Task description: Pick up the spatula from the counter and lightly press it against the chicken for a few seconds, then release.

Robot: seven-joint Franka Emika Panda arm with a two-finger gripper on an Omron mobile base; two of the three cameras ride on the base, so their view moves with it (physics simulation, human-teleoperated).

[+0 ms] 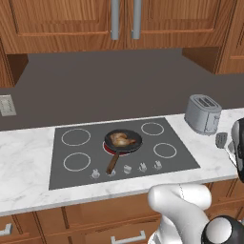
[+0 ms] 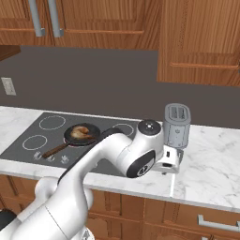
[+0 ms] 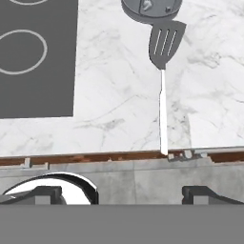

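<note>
The spatula (image 3: 162, 95) lies flat on the white marble counter (image 3: 114, 90), to the right of the dark cooktop (image 1: 95, 143) and well apart from the pan. Its grey slotted head is just beside the base of the silver toaster (image 1: 203, 113), and its thin white handle runs straight from there to the front edge of the counter, where the end of it reaches the border. In the hand view the gripper (image 3: 122, 194) hangs over this front edge, with the handle a little to one side of its middle line. Its two dark fingertips (image 3: 45, 193) stand wide apart, nothing is between them, and they do not touch the spatula. In the left base view the grey head of the spatula shows on the counter in front of the toaster, near the right border. The black pan (image 1: 136, 143) stands on the middle of the cooktop, over a burner that glows red, and its brown handle points toward the front knobs. The chicken (image 1: 121, 139), a golden brown piece, lies inside the pan. Wooden cabinets (image 2: 197, 37) hang on the wall above the counter.
</note>
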